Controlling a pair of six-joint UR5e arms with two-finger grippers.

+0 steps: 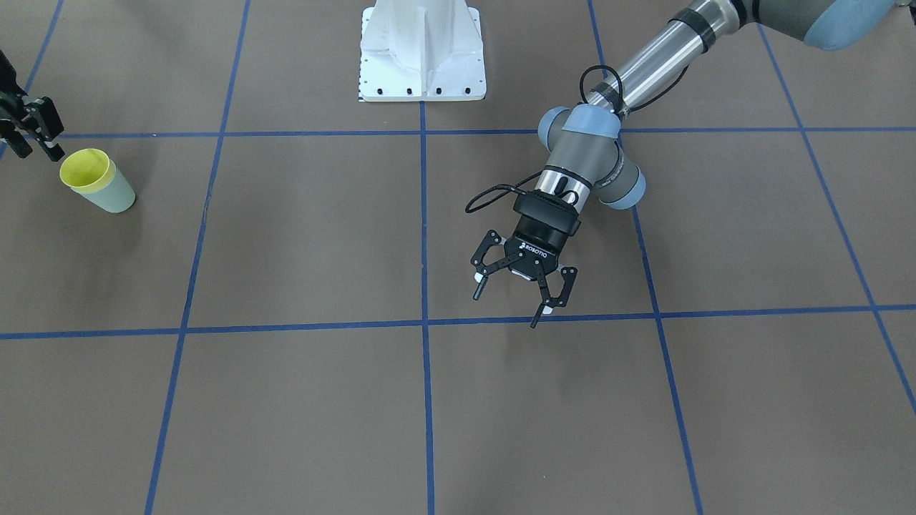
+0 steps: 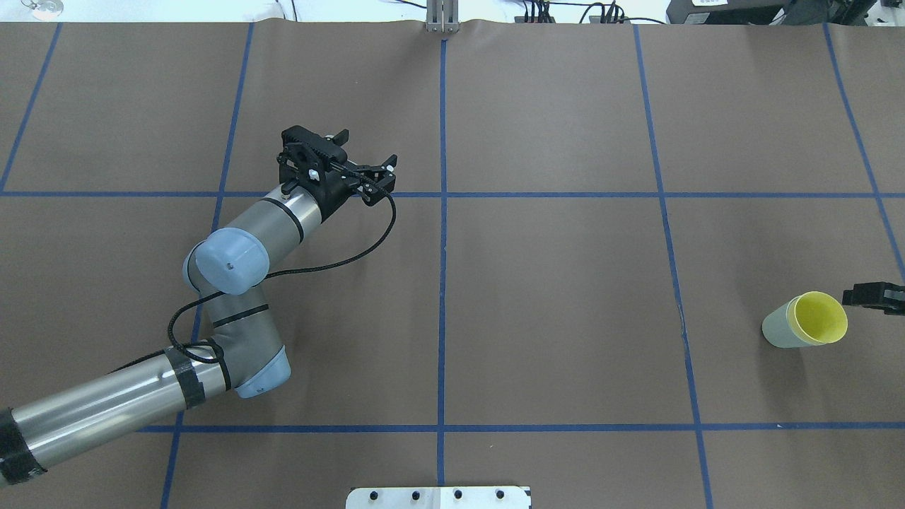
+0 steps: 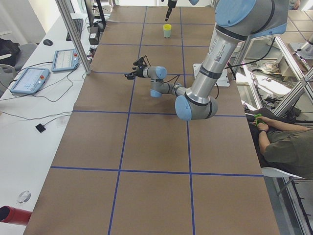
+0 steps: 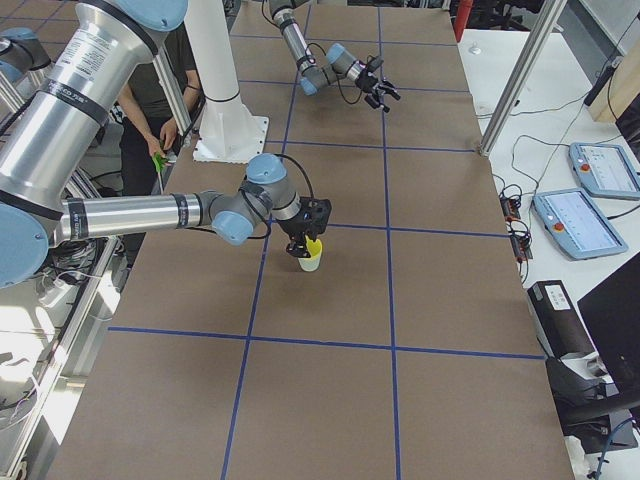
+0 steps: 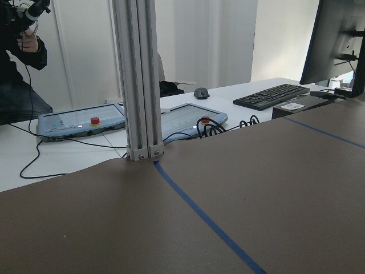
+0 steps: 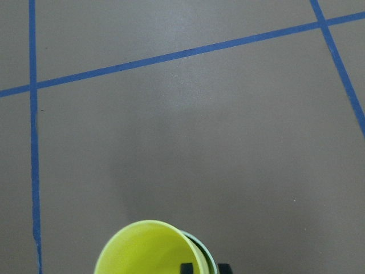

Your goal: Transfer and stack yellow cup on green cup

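Observation:
The yellow cup (image 1: 84,170) sits nested inside the green cup (image 1: 114,197), only its rim and inside showing. The stack stands on the brown table near the robot's right end; it also shows in the overhead view as yellow cup (image 2: 820,317) in green cup (image 2: 778,331). My right gripper (image 1: 34,143) hangs just above and beside the stack, fingers apart, not touching it. In the right wrist view the yellow cup (image 6: 145,251) lies at the bottom edge. My left gripper (image 1: 508,306) is open and empty over mid-table, far from the cups.
The white robot base (image 1: 422,54) stands at the table's robot side. Blue tape lines (image 1: 424,322) grid the brown table. Metal frame posts (image 5: 137,80), tablets and a keyboard (image 5: 274,96) stand along the far edge. A seated person (image 3: 283,142) is beside the table.

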